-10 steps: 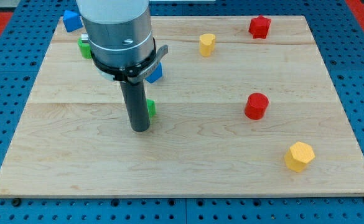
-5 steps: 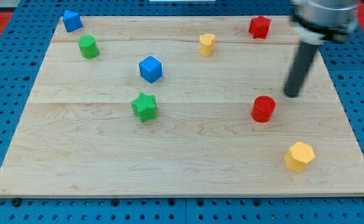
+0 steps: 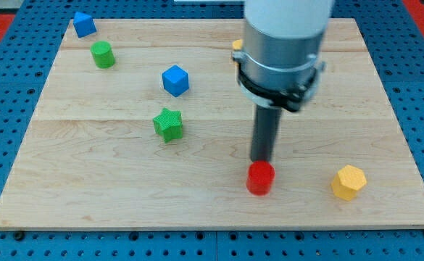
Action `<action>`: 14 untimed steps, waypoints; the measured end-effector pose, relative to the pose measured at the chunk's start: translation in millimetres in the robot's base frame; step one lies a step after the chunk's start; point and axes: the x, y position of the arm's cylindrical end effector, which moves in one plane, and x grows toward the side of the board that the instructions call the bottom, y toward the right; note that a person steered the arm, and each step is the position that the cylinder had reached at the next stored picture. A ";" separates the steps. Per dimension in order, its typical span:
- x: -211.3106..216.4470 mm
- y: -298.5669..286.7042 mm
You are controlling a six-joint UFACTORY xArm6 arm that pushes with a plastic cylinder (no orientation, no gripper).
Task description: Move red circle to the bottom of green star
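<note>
Here, your rod has no jaws to open or close; my tip (image 3: 261, 161) touches the red circle (image 3: 260, 178) on its upper side. The circle sits below and right of the green star (image 3: 168, 124). Push off-centre and it may slip sideways.

Red circle (image 3: 260, 178), green star (image 3: 168, 124), pale wooden board (image 3: 88, 174).

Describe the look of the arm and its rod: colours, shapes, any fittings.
The arm is a wide, pale grey cylinder. Below it sits a silvery metal section ringed by a dark clamp band. A narrower, straight dark rod drops from that, ending at my tip. No cables or markings are visible.
</note>
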 end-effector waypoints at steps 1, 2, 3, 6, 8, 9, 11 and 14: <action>47.0 21.5; 52.1 35.3; 36.9 7.2; 51.6 -99.4; 87.3 -15.4; 67.6 -2.1; 22.1 -97.4; 58.0 -166.8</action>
